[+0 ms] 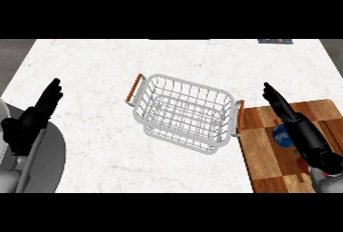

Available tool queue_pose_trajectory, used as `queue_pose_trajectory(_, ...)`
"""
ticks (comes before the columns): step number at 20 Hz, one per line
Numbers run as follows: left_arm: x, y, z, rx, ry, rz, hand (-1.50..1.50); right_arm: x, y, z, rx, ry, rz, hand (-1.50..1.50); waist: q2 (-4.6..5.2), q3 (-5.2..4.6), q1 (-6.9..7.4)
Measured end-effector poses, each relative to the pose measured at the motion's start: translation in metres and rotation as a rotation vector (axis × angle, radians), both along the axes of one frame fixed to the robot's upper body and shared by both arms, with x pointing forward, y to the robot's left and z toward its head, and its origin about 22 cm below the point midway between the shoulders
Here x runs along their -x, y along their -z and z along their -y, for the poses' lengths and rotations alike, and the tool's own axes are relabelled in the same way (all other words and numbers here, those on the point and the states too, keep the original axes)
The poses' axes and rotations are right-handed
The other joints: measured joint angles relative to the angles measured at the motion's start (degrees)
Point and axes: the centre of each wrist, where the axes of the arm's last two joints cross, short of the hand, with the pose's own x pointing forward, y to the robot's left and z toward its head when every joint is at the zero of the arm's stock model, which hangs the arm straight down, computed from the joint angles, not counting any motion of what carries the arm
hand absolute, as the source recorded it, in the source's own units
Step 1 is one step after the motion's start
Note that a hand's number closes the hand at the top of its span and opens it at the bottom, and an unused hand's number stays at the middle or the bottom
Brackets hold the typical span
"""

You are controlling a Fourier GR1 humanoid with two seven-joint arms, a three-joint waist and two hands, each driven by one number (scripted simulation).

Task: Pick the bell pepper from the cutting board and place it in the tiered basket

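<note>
The right hand (295,124) lies over the wooden cutting board (268,154) at the view's lower right, its forearm entering from the lower right corner and its fingers (271,93) stretched straight and close together, pointing up and slightly left past the board's far edge. Under the wrist, a blue patch and a bit of red show on the board; the bell pepper cannot be made out for certain, so its lie and long axis cannot be told. The left hand (30,120) rests at the left edge of the bench (100,68), fingers straight and pointing up. Between the hands stands the white wire tiered basket (184,111), its long axis running from upper left to lower right, one brown handle at its left end, the other touching the board's left edge.
</note>
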Motion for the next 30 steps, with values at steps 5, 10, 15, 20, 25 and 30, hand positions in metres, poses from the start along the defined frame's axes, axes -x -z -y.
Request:
queue_pose_trajectory(5,0.012,0.022,0.01,0.068,0.045,-0.029,0.0,-0.011,-0.038,0.058,-0.032,0.026,0.138,1.5,-0.79,0.13,-0.65)
queue_pose_trajectory(10,0.023,0.028,0.014,0.138,0.017,-0.061,0.0,-0.005,-0.049,0.133,-0.089,0.429,0.168,-1.5,-1.18,0.81,-1.94)
queue_pose_trajectory(15,0.035,0.035,0.022,0.115,-0.047,-0.068,0.0,0.017,-0.039,0.176,-0.267,0.555,0.197,-1.5,-1.68,1.3,-1.95)
queue_pose_trajectory(20,0.052,0.043,0.027,0.092,-0.099,-0.091,0.0,0.041,-0.057,0.207,-0.185,0.486,0.131,-1.5,-1.88,1.35,-1.73)
queue_pose_trajectory(25,0.061,0.043,0.027,0.085,-0.097,-0.073,0.0,0.056,-0.086,0.217,0.09,0.352,-0.049,-1.5,-1.8,0.96,-2.14)
queue_pose_trajectory(30,0.063,0.042,0.027,0.08,-0.093,-0.07,0.0,0.059,-0.113,0.207,0.399,0.272,-0.146,-1.5,-1.68,0.7,-2.22)
